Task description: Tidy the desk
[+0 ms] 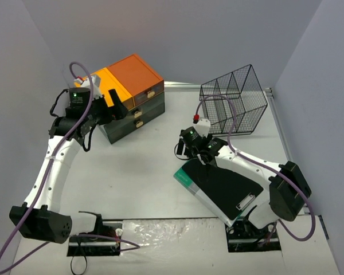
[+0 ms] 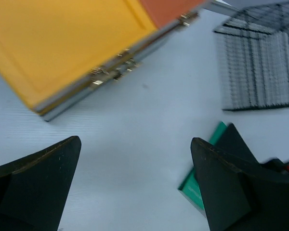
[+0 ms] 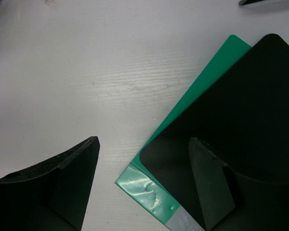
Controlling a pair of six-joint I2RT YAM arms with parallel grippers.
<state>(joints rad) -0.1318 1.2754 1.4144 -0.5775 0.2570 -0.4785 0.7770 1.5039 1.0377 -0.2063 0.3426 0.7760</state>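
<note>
The desk (image 1: 143, 177) spans everything I see under both arms. Toward its near right corner a black clipboard (image 1: 226, 186) lies on a green folder (image 3: 202, 91). My right gripper (image 3: 144, 144) hangs over their far left corner, jaws apart, gripping nothing. At the far left edge, my left gripper (image 2: 135, 144) stands wide open beside the orange-topped drawer chest (image 1: 139, 77). A black wire basket (image 1: 235, 100) sits at the far right.

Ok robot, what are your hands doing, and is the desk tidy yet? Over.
Left hand open, empty, by the drawer chest. Right hand open over the black clipboard and green folder, both flat on the desk. Wire basket behind, nothing blocking.
</note>
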